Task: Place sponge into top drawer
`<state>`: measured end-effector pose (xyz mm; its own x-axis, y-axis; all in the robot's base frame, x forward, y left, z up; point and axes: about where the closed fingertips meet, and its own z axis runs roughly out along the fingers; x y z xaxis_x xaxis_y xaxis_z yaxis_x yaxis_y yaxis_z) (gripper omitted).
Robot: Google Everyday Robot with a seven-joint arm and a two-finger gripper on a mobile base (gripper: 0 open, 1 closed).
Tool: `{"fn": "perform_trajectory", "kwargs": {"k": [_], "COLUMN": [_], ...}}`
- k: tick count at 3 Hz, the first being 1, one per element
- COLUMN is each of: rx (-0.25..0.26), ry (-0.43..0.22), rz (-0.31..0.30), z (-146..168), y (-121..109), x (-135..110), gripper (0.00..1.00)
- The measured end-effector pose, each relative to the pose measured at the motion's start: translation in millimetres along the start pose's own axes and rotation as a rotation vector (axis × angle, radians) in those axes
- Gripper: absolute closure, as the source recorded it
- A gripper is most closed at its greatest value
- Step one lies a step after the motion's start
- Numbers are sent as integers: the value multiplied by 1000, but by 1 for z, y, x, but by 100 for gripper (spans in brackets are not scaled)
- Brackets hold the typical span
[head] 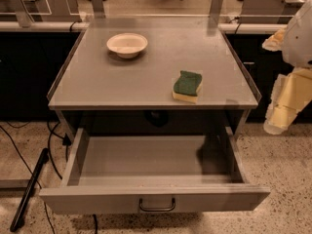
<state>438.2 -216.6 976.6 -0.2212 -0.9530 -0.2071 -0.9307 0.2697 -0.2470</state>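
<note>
The sponge (187,86), dark green on top of pale yellow foam, lies on the grey table top (146,77) near its front right edge. The top drawer (146,160) is pulled out below the table top. Its inside is bare, and its flat front panel carries a small dark bar handle (157,205). My gripper (279,117) hangs at the right edge of the view, on the pale arm (298,33). It is to the right of the table and the drawer, apart from the sponge, and holds nothing that I can see.
A cream round bowl (127,44) stands at the back left of the table top. Black cables (29,189) and a dark bar lie on the speckled floor at the left. Dark cabinets and a counter run behind the table.
</note>
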Motion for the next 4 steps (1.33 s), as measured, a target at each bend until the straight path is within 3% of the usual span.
{"fn": "perform_trajectory", "kwargs": {"k": [2, 4], "rx": [29, 43], "ry": [-32, -118], "rz": [49, 176], "z": [4, 32], "y": [-15, -67], "x": [-7, -25], "gripper": [0, 0]}}
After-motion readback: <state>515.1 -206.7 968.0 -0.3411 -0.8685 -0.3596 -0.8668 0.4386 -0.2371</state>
